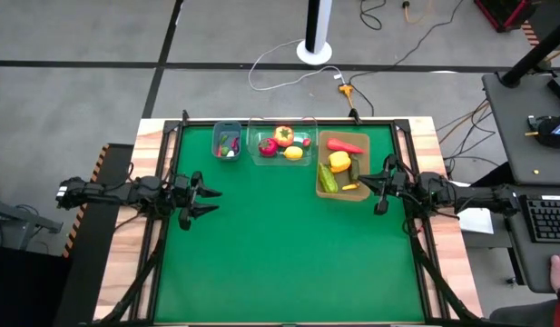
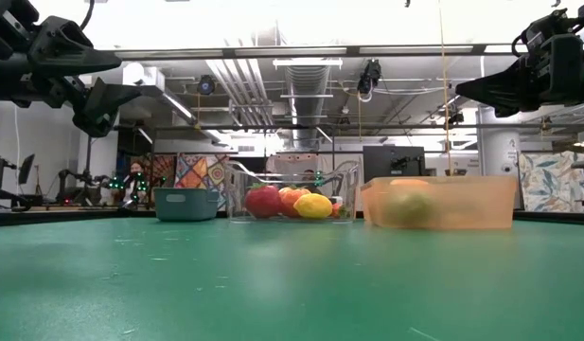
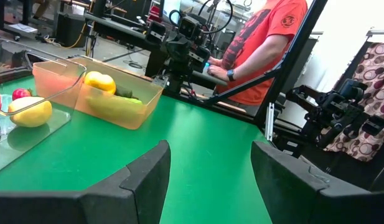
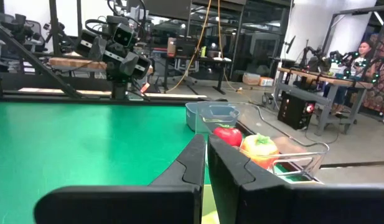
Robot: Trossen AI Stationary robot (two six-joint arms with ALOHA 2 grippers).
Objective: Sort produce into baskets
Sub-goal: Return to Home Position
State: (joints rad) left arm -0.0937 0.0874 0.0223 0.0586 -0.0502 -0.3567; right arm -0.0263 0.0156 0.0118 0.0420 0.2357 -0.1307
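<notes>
Three baskets stand in a row at the table's far edge. The blue-grey bin point(image 1: 227, 141) holds small green and red bits. The clear tub point(image 1: 284, 143) holds a red round piece, an orange-yellow pepper and a lemon point(image 2: 313, 206). The tan tray point(image 1: 343, 165) holds a red chilli point(image 1: 345, 145), a yellow pepper point(image 1: 338, 162) and green cucumbers point(image 1: 329, 179). My left gripper point(image 1: 207, 201) point(image 3: 210, 162) is open and empty, raised over the table's left side. My right gripper point(image 1: 366, 183) point(image 4: 206, 149) is shut and empty, raised beside the tan tray's right rim.
The green mat point(image 1: 280, 245) stretches bare from the baskets to the near edge. A person in a red shirt point(image 3: 266, 37) stands past the table's right side, next to a desk with a keyboard point(image 1: 543, 220).
</notes>
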